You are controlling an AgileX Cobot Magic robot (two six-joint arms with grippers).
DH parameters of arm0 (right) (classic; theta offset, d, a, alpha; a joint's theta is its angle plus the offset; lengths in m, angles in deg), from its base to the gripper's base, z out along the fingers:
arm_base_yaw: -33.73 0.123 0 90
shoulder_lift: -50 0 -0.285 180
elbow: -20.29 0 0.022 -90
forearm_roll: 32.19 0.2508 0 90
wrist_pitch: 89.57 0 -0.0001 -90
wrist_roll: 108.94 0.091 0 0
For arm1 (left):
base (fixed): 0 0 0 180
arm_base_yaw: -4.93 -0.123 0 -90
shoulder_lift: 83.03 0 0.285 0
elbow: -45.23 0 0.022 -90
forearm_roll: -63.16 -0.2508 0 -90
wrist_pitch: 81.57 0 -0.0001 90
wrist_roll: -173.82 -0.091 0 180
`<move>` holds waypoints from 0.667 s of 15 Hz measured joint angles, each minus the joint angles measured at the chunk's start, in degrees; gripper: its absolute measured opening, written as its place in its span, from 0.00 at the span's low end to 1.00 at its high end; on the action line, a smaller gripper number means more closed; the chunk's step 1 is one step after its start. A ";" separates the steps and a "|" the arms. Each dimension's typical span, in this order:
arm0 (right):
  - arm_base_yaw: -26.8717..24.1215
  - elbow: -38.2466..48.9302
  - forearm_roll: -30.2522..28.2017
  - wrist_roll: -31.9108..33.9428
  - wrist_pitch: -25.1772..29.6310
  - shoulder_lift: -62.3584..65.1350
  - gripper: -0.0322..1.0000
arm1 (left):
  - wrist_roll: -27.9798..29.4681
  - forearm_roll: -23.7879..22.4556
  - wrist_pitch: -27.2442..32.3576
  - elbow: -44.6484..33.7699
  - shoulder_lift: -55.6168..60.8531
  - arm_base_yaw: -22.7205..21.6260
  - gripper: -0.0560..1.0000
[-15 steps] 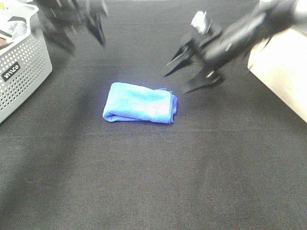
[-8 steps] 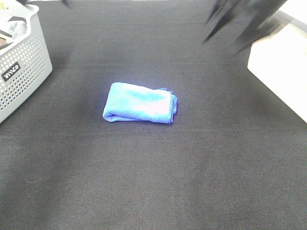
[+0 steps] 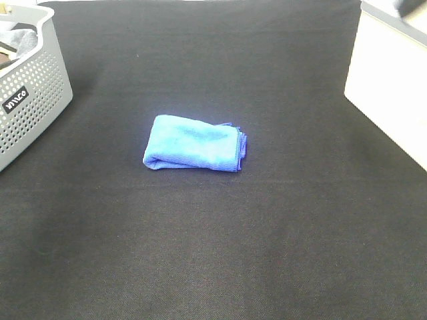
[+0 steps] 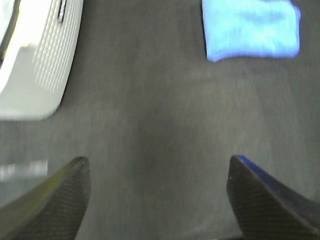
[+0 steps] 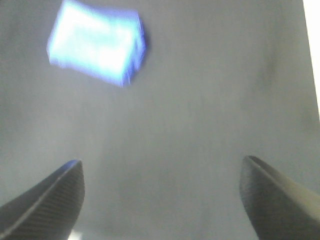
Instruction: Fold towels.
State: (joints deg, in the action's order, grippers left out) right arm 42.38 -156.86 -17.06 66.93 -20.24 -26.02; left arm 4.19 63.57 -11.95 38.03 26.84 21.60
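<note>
A blue towel (image 3: 195, 143) lies folded into a small rectangle on the black table (image 3: 220, 253), a little left of centre. It also shows in the left wrist view (image 4: 251, 29) and, blurred, in the right wrist view (image 5: 96, 41). Both arms are out of the high view. My left gripper (image 4: 159, 167) is open and empty, high above the cloth and away from the towel. My right gripper (image 5: 162, 167) is open and empty too, well back from the towel.
A grey perforated basket (image 3: 30, 93) holding cloth stands at the left edge; it also shows in the left wrist view (image 4: 35, 60). A white box (image 3: 390, 87) stands at the right edge of the table.
Both arms have pulled up and back out of the high view. The folded towel has not moved.
</note>
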 joint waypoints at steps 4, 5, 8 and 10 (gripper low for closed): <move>0.00 16.21 -0.52 0.11 -1.43 15.24 0.81 | 0.00 0.00 0.11 -12.32 17.48 0.00 0.74; 0.00 23.84 -0.52 0.11 -2.06 22.29 0.81 | 0.00 0.00 0.17 -17.48 26.53 0.00 0.74; 0.00 35.92 -1.89 0.11 -3.61 35.92 0.81 | -0.46 0.06 0.29 -26.59 43.37 0.00 0.74; 0.00 40.45 -4.01 0.11 -4.24 43.66 0.81 | -3.04 0.06 -0.29 -31.63 51.57 0.00 0.74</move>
State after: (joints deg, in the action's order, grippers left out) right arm 42.38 -116.41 -21.07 67.05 -24.48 17.63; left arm 1.15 63.62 -12.24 6.41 78.41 21.60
